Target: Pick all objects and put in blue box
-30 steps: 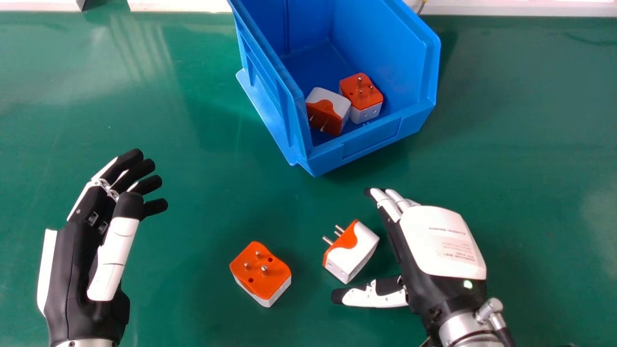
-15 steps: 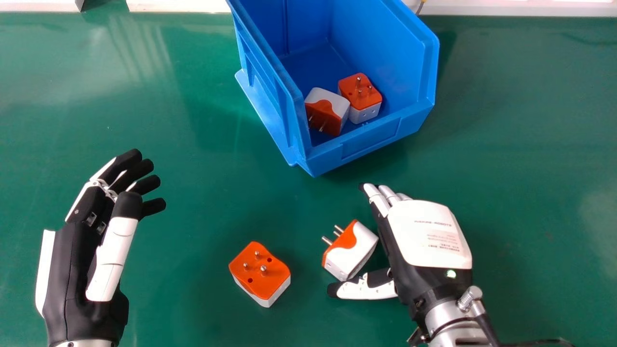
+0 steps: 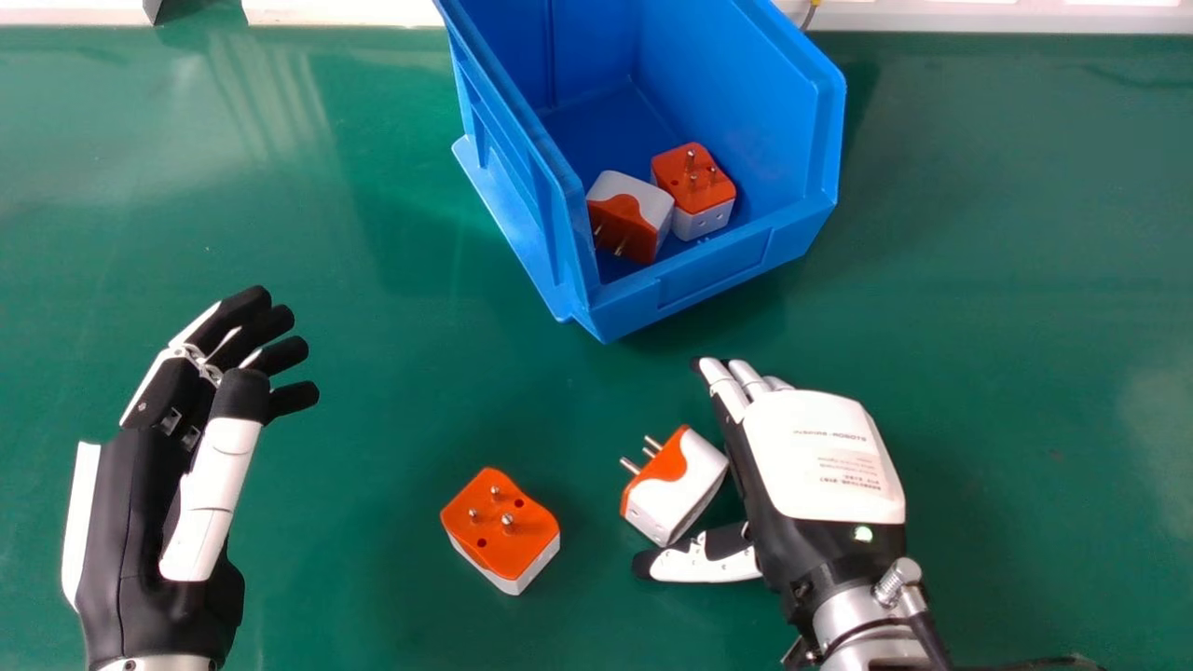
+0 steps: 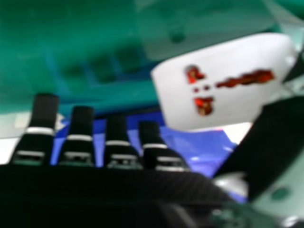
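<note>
My right hand [image 3: 820, 457] is open on the table's right side, with a white and orange plug adapter [image 3: 678, 489] between its thumb and fingers, not gripped. In the right hand view the adapter's white socket face [image 4: 223, 80] is close to my right hand [image 4: 116, 142]. Another adapter [image 3: 503, 527] lies farther left, orange side and pins up. Two more adapters, one tilted [image 3: 629, 216] and one pins up [image 3: 694, 189], are inside the blue box [image 3: 718, 266]. My left hand [image 3: 177, 466] stays open at the left, holding nothing.
The green table [image 3: 373, 373] spreads around the box, which stands at the far middle with its low front edge facing the hands. A white ledge [image 3: 345, 11] runs along the table's far edge.
My right hand has moved left, bringing its palm and thumb closer around the right adapter. The adapters keep their places, and my left hand has hardly shifted.
</note>
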Robot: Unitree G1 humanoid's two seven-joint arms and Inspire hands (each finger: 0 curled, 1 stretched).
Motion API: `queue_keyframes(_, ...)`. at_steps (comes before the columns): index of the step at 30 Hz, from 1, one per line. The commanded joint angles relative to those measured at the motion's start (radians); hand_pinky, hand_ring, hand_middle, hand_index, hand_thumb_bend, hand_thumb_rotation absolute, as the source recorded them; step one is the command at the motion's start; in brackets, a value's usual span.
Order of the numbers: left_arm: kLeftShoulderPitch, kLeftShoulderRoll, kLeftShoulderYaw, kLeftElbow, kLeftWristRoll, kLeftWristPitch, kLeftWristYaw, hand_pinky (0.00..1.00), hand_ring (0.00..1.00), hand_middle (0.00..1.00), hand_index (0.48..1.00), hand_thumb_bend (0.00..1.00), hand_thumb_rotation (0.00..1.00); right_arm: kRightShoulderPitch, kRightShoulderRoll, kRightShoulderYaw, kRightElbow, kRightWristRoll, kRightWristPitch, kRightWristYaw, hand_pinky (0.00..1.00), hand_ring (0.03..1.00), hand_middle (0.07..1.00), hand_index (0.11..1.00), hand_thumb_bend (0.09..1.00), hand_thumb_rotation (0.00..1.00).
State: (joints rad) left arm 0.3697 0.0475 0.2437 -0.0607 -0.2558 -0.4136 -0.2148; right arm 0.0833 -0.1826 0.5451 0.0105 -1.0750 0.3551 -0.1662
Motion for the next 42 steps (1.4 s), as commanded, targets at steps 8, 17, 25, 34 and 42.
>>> queue_keyframes(8, -0.002, 0.002, 0.005, -0.019, -0.013, -0.016, -0.001, 0.67, 0.75, 0.78, 0.762, 0.91, 0.67, 0.037, 0.032, 0.032, -0.059, -0.053, 0.136, 0.115, 0.79, 0.872, 0.907, 0.89, 0.772, 0.37)
queue_keyframes(17, 0.004, 0.004, 0.005, -0.016, -0.018, -0.027, -0.01, 0.67, 0.76, 0.78, 0.765, 0.91, 0.68, 0.043, 0.024, 0.048, -0.083, -0.075, 0.171, 0.17, 0.79, 0.874, 0.91, 0.895, 0.738, 0.39)
queue_keyframes(25, 0.005, 0.007, 0.004, -0.012, -0.024, -0.03, -0.022, 0.67, 0.75, 0.78, 0.765, 0.9, 0.68, 0.037, 0.02, 0.048, -0.089, -0.078, 0.183, 0.202, 0.77, 0.862, 0.894, 0.867, 0.733, 0.38)
queue_keyframes(34, 0.013, 0.001, 0.003, -0.025, -0.025, -0.016, -0.016, 0.68, 0.76, 0.79, 0.769, 0.91, 0.67, 0.033, 0.019, 0.06, -0.108, -0.126, 0.216, 0.27, 0.77, 0.85, 0.88, 0.85, 0.712, 0.35)
queue_keyframes(42, 0.014, 0.002, 0.002, -0.027, -0.022, -0.018, -0.014, 0.68, 0.76, 0.79, 0.766, 0.9, 0.67, 0.033, 0.021, 0.058, -0.119, -0.125, 0.222, 0.291, 0.74, 0.831, 0.859, 0.831, 0.705, 0.33)
